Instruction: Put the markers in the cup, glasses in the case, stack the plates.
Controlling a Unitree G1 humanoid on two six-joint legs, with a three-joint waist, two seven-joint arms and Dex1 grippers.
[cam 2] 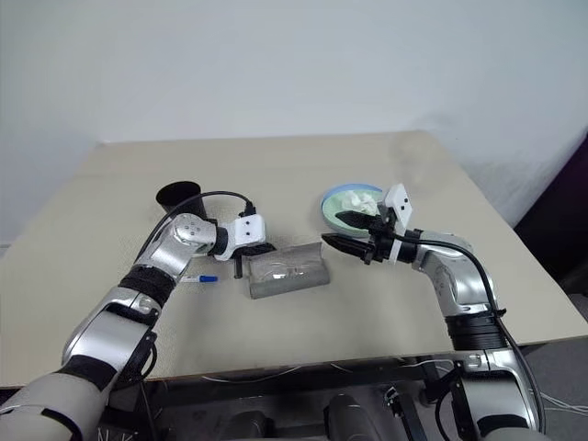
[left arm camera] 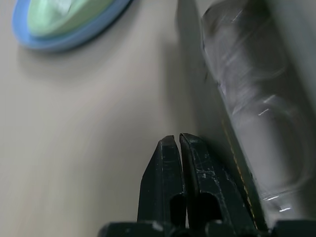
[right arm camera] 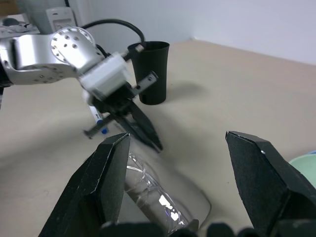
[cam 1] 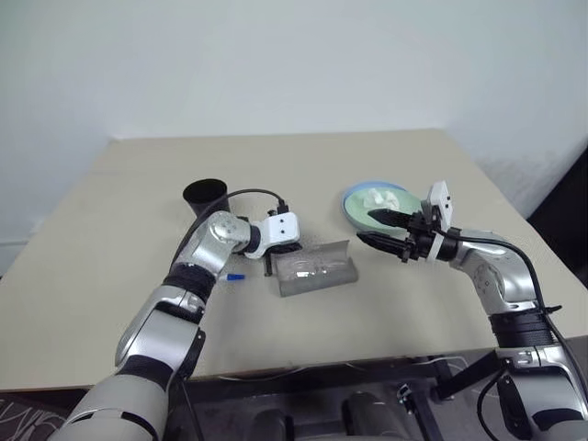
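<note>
The grey case (cam 1: 340, 274) lies open mid-table with the clear glasses (cam 1: 310, 269) inside it. My left gripper (cam 1: 268, 266) is shut on nothing and points down at the table by the case's left end; its fingers (left arm camera: 170, 163) are pressed together. A marker (cam 1: 234, 277) with a blue cap lies on the table under my left forearm. The black cup (cam 1: 204, 195) stands upright behind that arm. The mint green plate (left arm camera: 59, 12) sits on the light blue plate (cam 1: 349, 204). My right gripper (cam 1: 365, 227) hovers open and empty between the plates and the case.
A crumpled white tissue (cam 1: 381, 197) lies on the top plate. The beige table (cam 1: 138, 331) has bare surface at the front and far back. A black cable (cam 1: 253, 193) loops from my left wrist over the cup.
</note>
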